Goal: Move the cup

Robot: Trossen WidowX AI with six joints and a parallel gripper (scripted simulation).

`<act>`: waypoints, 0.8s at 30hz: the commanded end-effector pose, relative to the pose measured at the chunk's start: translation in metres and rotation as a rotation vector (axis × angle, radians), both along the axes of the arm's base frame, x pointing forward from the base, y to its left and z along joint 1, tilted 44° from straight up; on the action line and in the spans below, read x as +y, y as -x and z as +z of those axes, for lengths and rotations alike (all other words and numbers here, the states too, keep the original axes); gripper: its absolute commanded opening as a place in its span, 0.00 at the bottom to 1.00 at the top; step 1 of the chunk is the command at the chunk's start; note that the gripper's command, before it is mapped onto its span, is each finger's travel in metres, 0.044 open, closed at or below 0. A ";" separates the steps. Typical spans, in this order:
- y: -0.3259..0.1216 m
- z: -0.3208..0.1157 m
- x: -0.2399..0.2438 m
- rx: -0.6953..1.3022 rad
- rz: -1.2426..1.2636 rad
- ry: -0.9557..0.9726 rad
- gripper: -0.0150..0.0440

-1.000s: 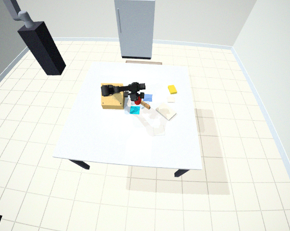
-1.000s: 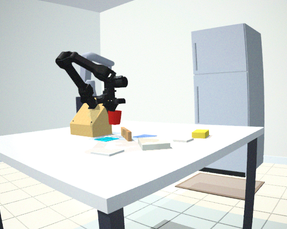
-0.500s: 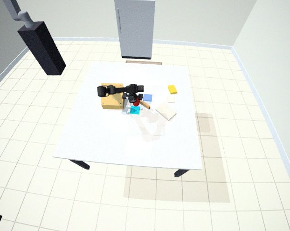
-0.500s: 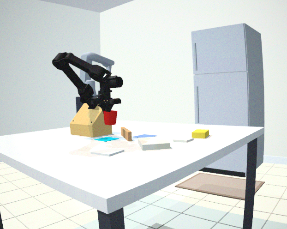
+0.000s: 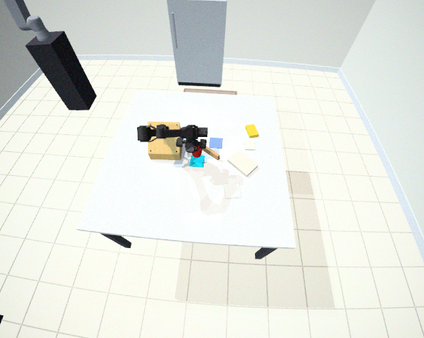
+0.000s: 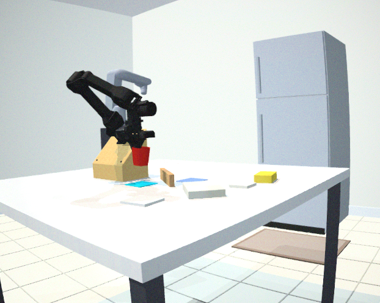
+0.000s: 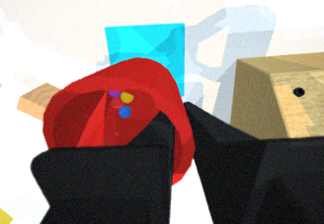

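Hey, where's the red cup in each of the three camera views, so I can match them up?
Top: the red cup sits just left of centre, under the black gripper, above the cyan pad.
Exterior: left of centre, the cup hangs off the table in the gripper, upright.
Wrist: centre-left, the cup is pinched at its rim, marbles inside.
Shared landmark: the cyan pad.

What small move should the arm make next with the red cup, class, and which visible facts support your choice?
Probably a slow, level descent. The gripper is shut on the wall of the red cup, which hangs upright above the table, over or beside the cyan pad. The marbles sit at its bottom, so lowering without tilting should keep them in before release.
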State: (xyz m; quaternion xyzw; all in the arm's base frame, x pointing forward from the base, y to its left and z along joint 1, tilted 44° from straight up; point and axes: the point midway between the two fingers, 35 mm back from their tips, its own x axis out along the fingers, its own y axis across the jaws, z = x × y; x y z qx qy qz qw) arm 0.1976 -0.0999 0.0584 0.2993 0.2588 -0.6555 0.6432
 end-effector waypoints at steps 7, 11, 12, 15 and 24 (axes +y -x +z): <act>0.002 -0.005 -0.007 0.003 0.003 0.004 0.25; 0.001 -0.009 -0.010 0.003 0.003 0.003 0.25; 0.001 -0.009 -0.011 0.003 0.003 0.003 0.25; 0.001 -0.012 -0.013 0.003 0.003 0.003 0.25; 0.001 -0.019 -0.020 0.002 0.003 0.003 0.25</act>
